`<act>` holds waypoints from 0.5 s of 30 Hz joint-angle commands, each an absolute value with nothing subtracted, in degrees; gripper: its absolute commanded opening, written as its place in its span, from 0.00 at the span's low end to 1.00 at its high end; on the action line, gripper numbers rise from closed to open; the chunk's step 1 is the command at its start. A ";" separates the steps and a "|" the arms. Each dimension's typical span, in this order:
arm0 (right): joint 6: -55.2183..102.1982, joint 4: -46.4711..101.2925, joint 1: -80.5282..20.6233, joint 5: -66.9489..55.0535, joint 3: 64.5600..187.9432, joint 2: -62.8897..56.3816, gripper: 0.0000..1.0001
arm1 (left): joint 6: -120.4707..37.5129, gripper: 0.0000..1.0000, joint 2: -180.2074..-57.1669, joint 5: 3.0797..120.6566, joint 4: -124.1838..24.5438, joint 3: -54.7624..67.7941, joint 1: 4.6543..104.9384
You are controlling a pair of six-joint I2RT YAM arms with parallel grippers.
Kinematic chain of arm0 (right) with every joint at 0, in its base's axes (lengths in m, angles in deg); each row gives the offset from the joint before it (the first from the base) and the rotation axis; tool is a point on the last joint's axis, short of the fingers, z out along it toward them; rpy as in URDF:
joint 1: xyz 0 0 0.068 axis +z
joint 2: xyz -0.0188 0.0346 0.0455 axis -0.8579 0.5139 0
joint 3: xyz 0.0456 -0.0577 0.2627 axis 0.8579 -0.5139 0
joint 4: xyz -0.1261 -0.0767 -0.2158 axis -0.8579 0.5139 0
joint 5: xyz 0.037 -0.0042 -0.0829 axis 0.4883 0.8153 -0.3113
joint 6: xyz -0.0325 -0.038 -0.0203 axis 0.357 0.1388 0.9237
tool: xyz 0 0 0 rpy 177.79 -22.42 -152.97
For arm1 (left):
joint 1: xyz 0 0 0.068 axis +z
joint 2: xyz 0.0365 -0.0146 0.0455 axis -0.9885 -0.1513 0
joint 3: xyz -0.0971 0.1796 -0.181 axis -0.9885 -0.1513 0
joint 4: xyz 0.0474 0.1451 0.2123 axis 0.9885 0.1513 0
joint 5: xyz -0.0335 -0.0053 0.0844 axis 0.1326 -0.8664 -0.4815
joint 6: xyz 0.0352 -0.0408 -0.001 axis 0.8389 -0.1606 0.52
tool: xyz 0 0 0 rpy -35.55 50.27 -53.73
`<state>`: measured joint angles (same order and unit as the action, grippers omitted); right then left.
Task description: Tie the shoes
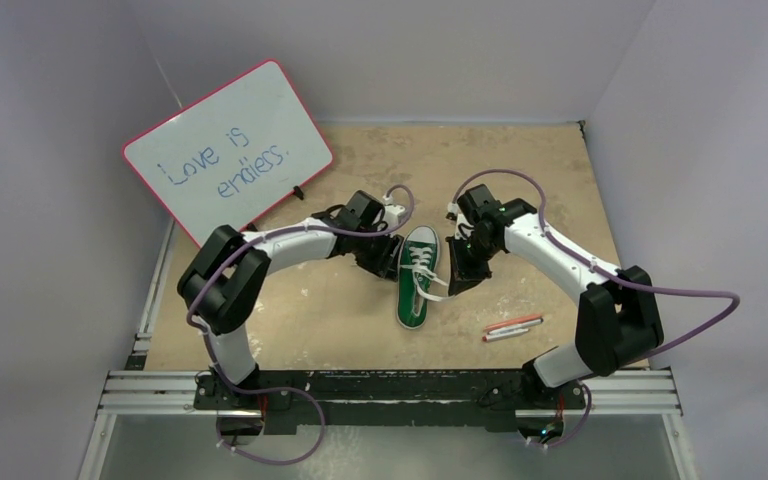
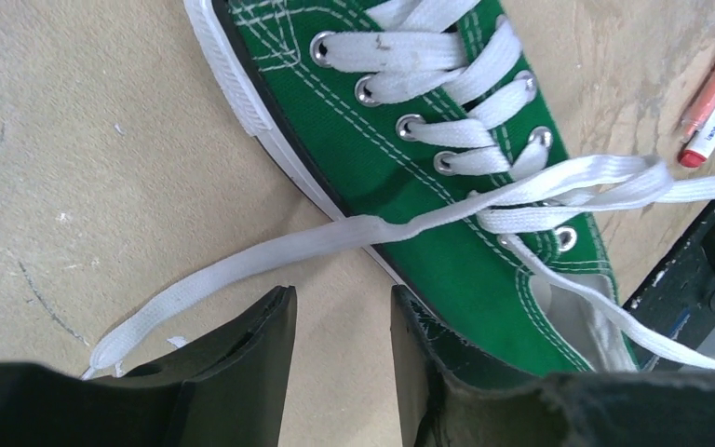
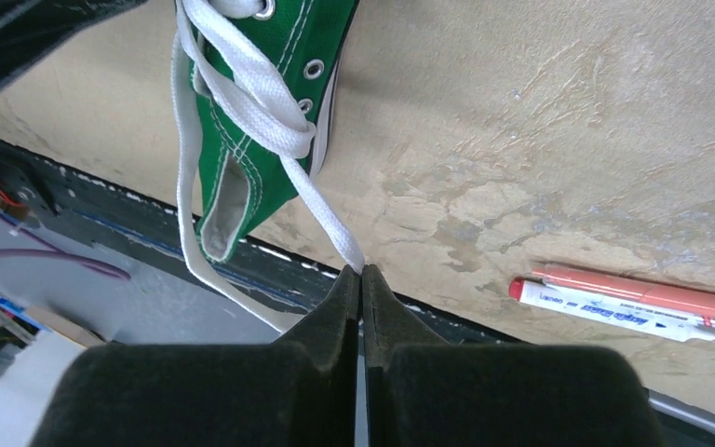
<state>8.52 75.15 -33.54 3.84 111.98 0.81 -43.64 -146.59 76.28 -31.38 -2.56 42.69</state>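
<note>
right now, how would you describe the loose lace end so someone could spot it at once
Find the green sneaker in the middle of the tabletop. A white lace runs off its side and lies flat on the wood, ending beside the open left end effector. Unlike it, the other lace is pinched in the shut right end effector.
</note>
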 commanded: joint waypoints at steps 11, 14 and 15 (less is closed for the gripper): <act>18.32 72.11 -33.58 4.52 110.40 -0.49 0.00 | -41.18 0.51 -141.39 78.57 -34.49 -0.36 44.82; 18.68 72.12 -33.54 4.24 109.20 -0.42 0.00 | -40.83 0.52 -146.02 81.93 -36.14 1.72 44.87; 18.81 72.08 -33.58 4.14 108.78 -0.34 0.00 | -41.64 0.52 -147.09 83.11 -37.59 1.98 44.86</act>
<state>16.61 72.29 -33.54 3.93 110.10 0.79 -42.26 -142.37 78.67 -32.30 -0.38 44.85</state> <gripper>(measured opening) 0.005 0.518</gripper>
